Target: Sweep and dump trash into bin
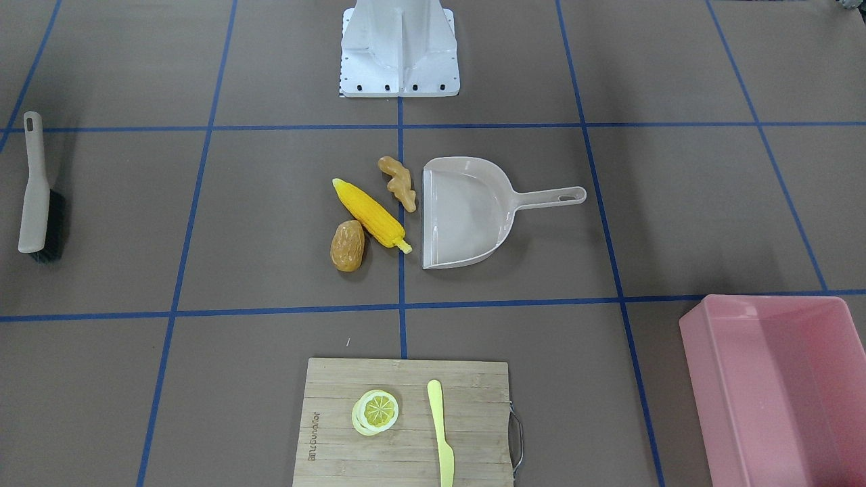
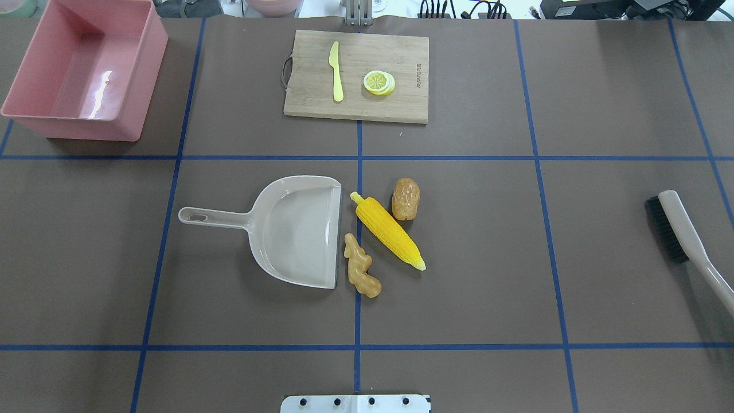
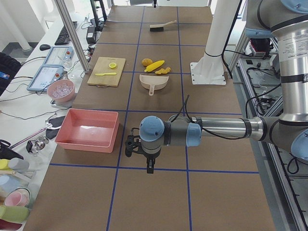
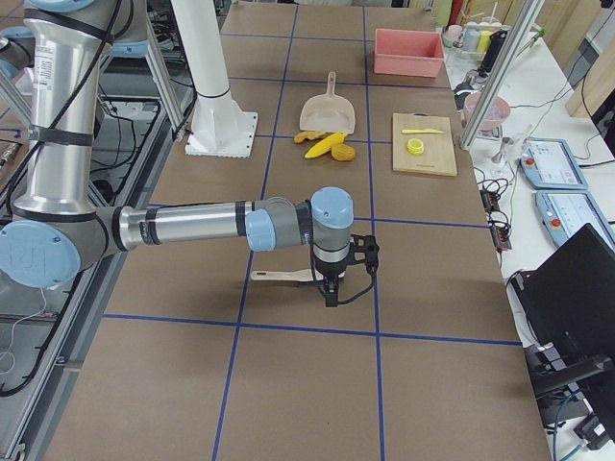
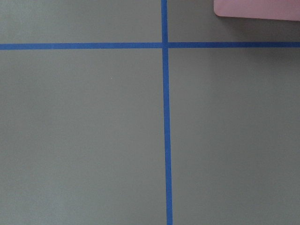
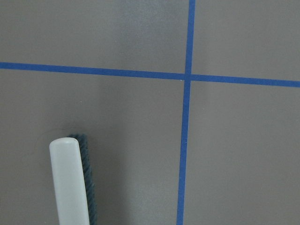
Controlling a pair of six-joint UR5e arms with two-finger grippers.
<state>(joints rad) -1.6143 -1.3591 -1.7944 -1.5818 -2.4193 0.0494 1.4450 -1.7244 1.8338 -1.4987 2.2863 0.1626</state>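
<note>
The trash lies mid-table: a yellow corn cob [image 1: 371,212], a tan ginger root [image 1: 398,182] and an orange-brown wrinkled lump [image 1: 347,245]. They sit just off the open mouth of a beige dustpan [image 1: 467,216]. The pink bin [image 2: 69,129] stands at the far left corner in the overhead view. My left gripper [image 3: 148,163] hangs over bare table beside the bin [image 3: 86,144]; I cannot tell whether it is open or shut. My right gripper [image 4: 329,288] points down above a brush [image 4: 279,276]; I cannot tell its state either.
The beige brush [image 2: 682,235] with dark bristles lies at the table's right side. A wooden cutting board [image 2: 401,103] at the far middle carries a lemon slice [image 2: 379,82] and a yellow knife [image 2: 336,71]. The foot plate [image 1: 399,67] of a white post sits at the near edge.
</note>
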